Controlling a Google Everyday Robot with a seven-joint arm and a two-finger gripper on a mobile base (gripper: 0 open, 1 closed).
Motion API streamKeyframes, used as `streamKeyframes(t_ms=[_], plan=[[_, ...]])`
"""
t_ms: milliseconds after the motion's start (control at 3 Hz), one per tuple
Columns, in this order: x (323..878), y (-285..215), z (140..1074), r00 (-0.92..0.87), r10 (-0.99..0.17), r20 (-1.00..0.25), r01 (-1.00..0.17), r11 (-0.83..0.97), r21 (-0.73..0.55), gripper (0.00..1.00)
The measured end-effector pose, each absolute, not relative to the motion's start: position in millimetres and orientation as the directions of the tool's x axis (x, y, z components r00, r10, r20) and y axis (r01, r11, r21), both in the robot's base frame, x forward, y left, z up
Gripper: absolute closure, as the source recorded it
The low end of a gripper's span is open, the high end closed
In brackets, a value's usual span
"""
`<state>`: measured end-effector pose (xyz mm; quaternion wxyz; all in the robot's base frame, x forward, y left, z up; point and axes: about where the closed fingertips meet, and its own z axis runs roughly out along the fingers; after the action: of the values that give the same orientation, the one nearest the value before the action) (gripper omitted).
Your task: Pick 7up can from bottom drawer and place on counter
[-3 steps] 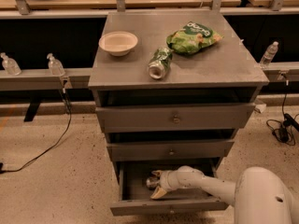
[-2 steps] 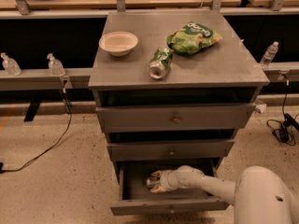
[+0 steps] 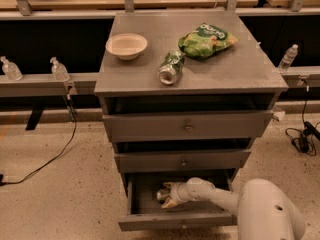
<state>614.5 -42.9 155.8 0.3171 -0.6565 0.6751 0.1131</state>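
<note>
The robot's white arm comes in from the lower right of the frame and goes into the open bottom drawer. The gripper is inside that drawer, low in the middle of the frame. The 7up can is in the drawer too, right at the tip of the gripper, on its left side. The 7up can lies on its side. Its shiny end points to the left, so I think its long way runs left to right, about in line with the arm. The gripper is not squeezing the 7up can.

To finish the job, the 7up can must come out toward the front and then go up, past the two shut drawers above.

Higher in the frame is the counter. A green can lies there, with a bowl to its left and a green bag to its right. The front right part looks bare, so that seems a good spot.
</note>
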Motion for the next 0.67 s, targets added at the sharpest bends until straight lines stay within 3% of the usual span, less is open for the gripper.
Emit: streamKeyframes(t_ms=[333,667], plan=[[622,-42,135,0.058,-0.829,-0.556,-0.962,0.103,-0.253,0.25],[627,-40,124,0.059,-0.841,-0.538,-0.965,0.090,-0.247,0.43]])
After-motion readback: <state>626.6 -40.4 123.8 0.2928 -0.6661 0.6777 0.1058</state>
